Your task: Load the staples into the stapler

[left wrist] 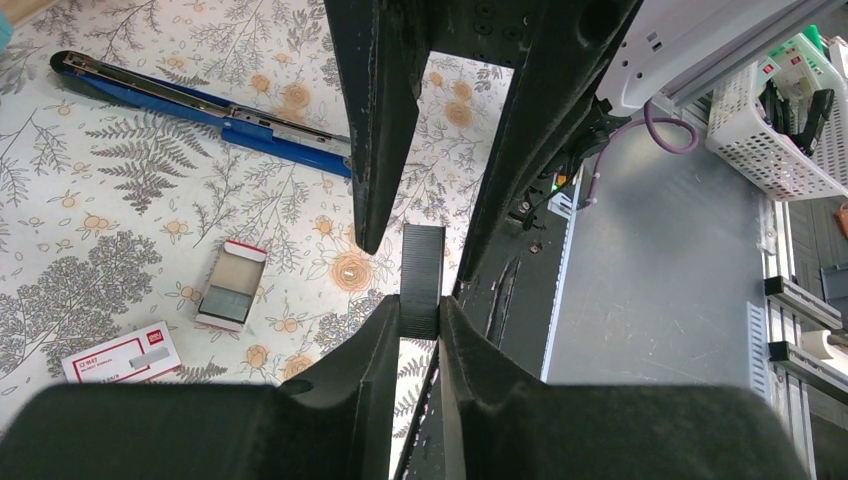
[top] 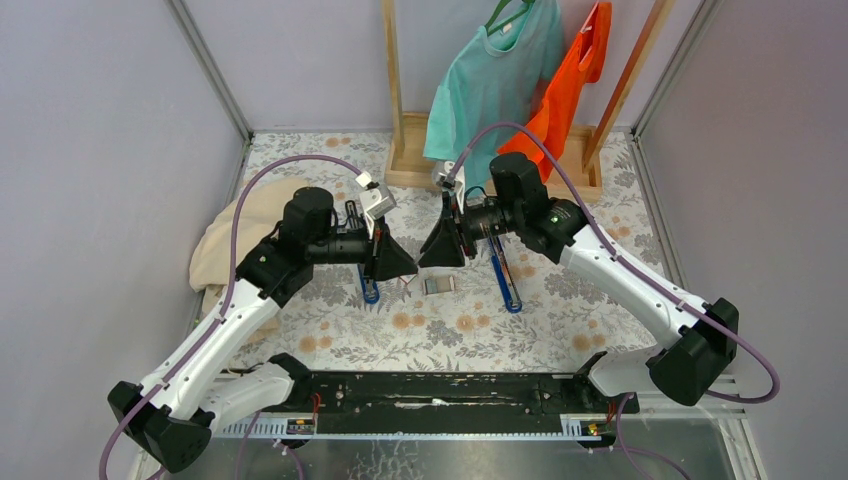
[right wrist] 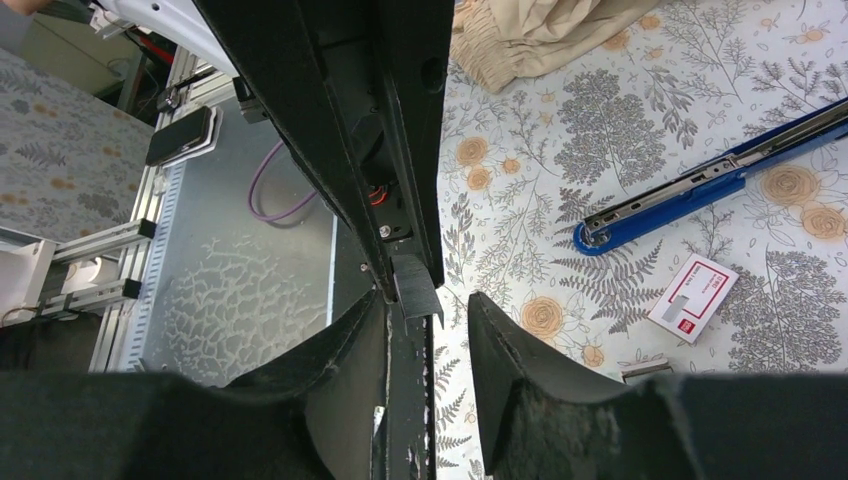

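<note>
the top external camera sits high above and behind the arm bases, looking down toward the far edge of the table (top: 560,330), wide enough for both arms. the left wrist camera looks close along the left gripper (left wrist: 420,305), rightward; the right wrist camera looks along the right gripper (right wrist: 425,300), leftward. they face each other, sharing the staples (left wrist: 421,265) and the red-and-white box (left wrist: 120,352).

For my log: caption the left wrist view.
The left gripper, jaws shut on the staples, presents them to the right gripper, jaws parted; blue stapler beyond.

Floral table (top: 560,320): two blue staplers (top: 505,275), staple box (top: 439,285), beige cloth (top: 240,240)
</note>
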### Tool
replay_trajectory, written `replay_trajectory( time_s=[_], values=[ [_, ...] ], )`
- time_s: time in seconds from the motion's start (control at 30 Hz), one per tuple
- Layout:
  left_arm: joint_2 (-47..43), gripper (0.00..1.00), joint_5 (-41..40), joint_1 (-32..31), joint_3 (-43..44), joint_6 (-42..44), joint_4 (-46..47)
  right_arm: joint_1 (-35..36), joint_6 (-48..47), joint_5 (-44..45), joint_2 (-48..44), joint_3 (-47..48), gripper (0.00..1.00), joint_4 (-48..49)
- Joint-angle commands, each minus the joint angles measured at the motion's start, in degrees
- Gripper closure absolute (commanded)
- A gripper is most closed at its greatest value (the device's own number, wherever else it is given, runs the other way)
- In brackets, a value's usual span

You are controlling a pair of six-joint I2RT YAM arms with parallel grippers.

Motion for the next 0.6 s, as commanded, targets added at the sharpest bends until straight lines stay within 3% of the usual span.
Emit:
replay_trajectory(
  time_s=[0.0, 0.3, 0.57],
  values=[
    [-0.1, 0.78, 2.2, -0.5, 1.5, 0.5, 0.9, -0.2, 0.2, -2.7, -0.2, 1.6, 0.57, 2.3],
    [0.2, 0.78, 3.0, -0.5, 1.4, 0.5, 1.0, -0.1, 0.4, -4.0, -0.4, 1.1, 0.66, 3.3],
    [-0.1, 0.77, 1.8, -0.4, 1.0, 0.4, 1.0, -0.1, 0.0, -3.2, -1.9, -0.9, 0.81, 3.2]
  ],
)
